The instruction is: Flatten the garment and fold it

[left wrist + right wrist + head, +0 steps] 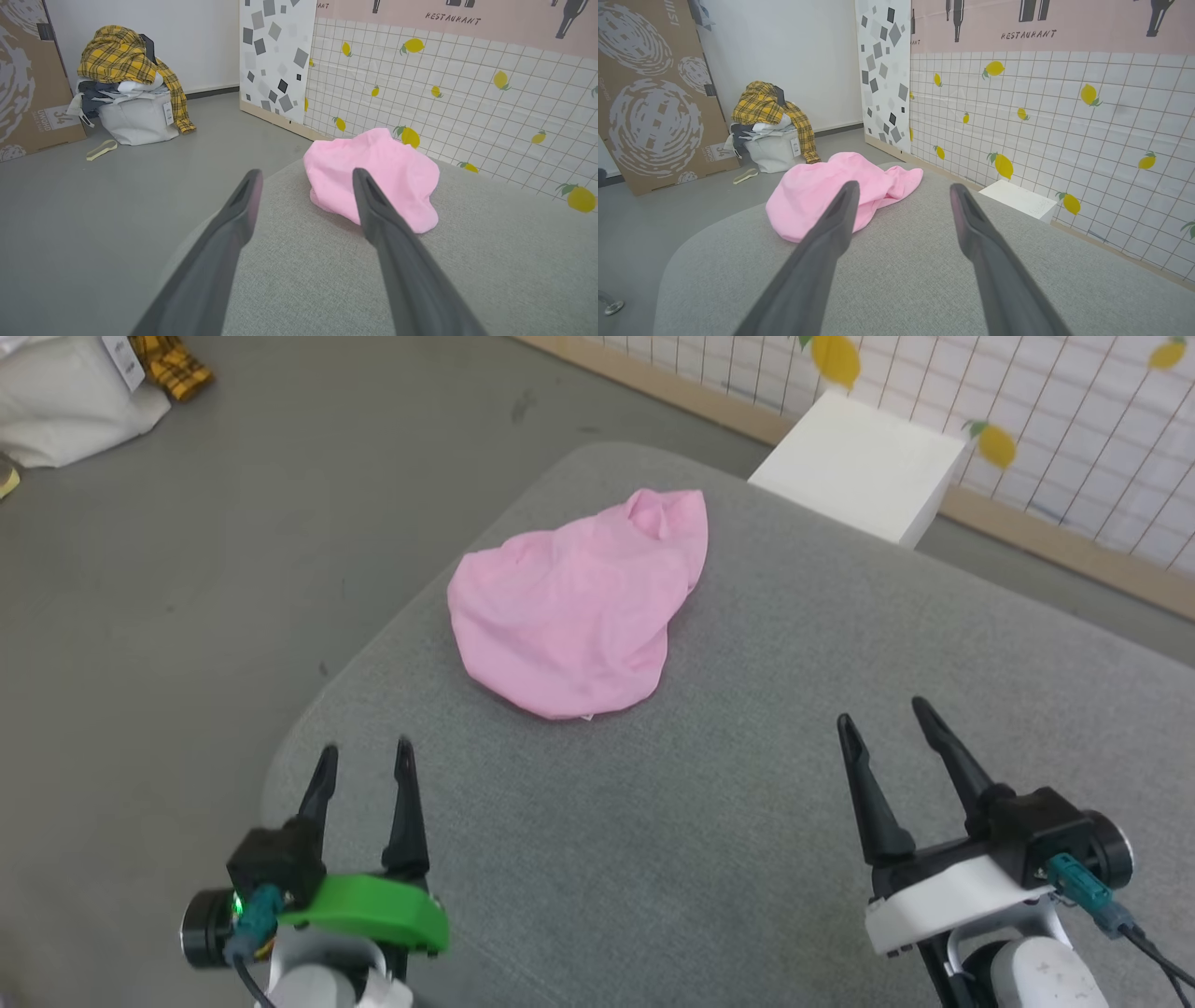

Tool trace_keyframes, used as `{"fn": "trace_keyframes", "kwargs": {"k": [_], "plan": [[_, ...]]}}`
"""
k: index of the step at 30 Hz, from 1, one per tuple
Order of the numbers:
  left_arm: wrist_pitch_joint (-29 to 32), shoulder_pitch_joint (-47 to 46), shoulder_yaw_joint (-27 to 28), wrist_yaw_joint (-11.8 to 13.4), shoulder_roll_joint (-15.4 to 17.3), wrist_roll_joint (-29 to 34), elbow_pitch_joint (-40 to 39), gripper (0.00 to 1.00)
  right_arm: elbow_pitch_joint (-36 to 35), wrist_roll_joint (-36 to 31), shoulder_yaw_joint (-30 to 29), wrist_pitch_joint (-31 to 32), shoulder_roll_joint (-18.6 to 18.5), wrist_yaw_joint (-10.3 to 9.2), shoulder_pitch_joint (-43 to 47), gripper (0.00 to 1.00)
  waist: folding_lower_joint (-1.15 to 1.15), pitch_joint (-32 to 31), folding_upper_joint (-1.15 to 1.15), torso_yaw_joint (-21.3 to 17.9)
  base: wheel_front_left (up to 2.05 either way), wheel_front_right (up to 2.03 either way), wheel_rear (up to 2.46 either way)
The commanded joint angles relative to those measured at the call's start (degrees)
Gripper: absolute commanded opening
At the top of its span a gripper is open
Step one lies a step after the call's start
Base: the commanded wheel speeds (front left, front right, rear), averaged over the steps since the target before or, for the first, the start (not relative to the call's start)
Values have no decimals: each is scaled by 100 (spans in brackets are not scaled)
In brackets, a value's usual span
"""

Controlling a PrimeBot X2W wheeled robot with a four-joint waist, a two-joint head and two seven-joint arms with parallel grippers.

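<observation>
On a grey padded surface (747, 784), toward its far left side, lies the garment (579, 607): a crumpled pink mound with a puckered fold at its far end. It looks light, soft and floppy, likely to sag and bunch when lifted, so pinching an outer edge on each side seems wisest. The left gripper (365, 748) and right gripper (882, 711) hover at the near side, fingers spread apart, holding nothing, well short of the cloth. A wall poster (1028, 34) reads "RESTAURANT". A small white tag (586, 716) at the garment's near edge is too small to read.
</observation>
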Motion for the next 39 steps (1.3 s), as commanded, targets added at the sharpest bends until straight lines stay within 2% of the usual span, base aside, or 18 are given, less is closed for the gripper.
{"fn": "trace_keyframes", "kwargs": {"k": [1, 9, 14, 19, 25, 31, 34, 35, 36, 37, 39], "plan": [[-54, -273, 3, -16, -37, -125, 58, 100, -56, -43, -19, 5, 1, -9, -116, 100, 0, 352, 0, -29, 0, 0, 0], [362, -2011, 222, -96, -57, -765, 974, 100, -406, -397, 20, 206, 1, -10, -548, 100, 0, 1520, 0, -480, 0, 0, 0], [845, -3188, 468, -189, 121, -1110, 1714, 100, -555, -466, 45, 254, -68, -10, -814, 100, 0, 2174, 0, -966, 0, 0, 0], [1425, -3983, 719, -284, 313, -1527, 2324, 100, -573, -402, -26, 178, -106, -10, -987, 100, 0, 2595, 0, -1417, 0, 0, 0], [2859, -4346, 922, -170, 571, -2019, 3054, 100, -418, -288, -9, -10, -73, -10, -1129, 100, 0, 2816, 0, -1911, 0, 0, 0], [4682, -3970, 894, 224, 865, -2257, 3331, 100, -229, -180, -11, -184, -25, -10, -1165, 100, 0, 2784, 0, -2217, 0, 0, 0], [5210, -3679, 802, 380, 1036, -2193, 3164, 100, -129, -109, -7, -247, -13, -10, -1174, 100, 0, 2686, 0, -2297, 0, 0, 0], [5315, -3578, 780, 423, 1091, -2167, 3049, 45, -85, -84, -12, -270, -10, -10, -1173, 100, 0, 2633, 0, -2311, 0, 0, 0], [5343, -3501, 775, 446, 1127, -2148, 2940, 20, -42, -63, -17, -287, -8, -10, -1172, 100, 0, 2573, 0, -2318, 0, 0, 0], [5316, -3409, 763, 451, 1177, -2110, 2787, 0, 10, -39, -18, -306, -5, -10, -1162, 100, 0, 2492, 0, -2323, 0, 0, 0], [5047, -3269, 781, 450, 1275, -2007, 2474, 0, 104, -2, -8, -338, -3, -10, -1132, 100, 0, 2307, 0, -2326, 0, 0, 0]]}}
